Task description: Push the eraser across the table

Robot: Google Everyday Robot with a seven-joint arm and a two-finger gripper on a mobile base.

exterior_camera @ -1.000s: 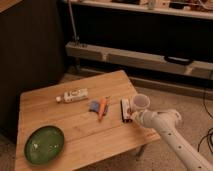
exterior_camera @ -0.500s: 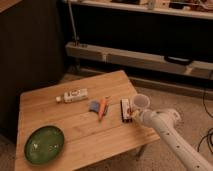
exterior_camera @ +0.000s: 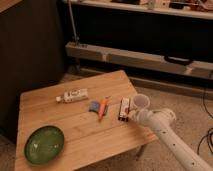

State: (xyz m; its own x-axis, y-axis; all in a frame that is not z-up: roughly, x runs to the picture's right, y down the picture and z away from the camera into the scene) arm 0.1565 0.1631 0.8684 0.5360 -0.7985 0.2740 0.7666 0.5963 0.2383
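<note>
The eraser [exterior_camera: 124, 108] is a small dark bar with white and reddish markings, lying flat near the right edge of the light wooden table [exterior_camera: 75, 125]. My gripper [exterior_camera: 132, 117] is at the end of the white arm that comes in from the lower right. It sits low at the table's right edge, right beside the near end of the eraser and seemingly touching it. A white cup [exterior_camera: 140, 102] stands just right of the eraser, behind the arm's end.
A thin orange stick [exterior_camera: 103, 106] and a small blue flat piece [exterior_camera: 94, 105] lie just left of the eraser. A white bottle [exterior_camera: 72, 95] lies further left, and a green plate [exterior_camera: 45, 144] sits at the front left. A dark wall and a shelf unit stand behind.
The arm's end has edged slightly left against the eraser, and the eraser has shifted a little to the left. Everything else is unmoved.
</note>
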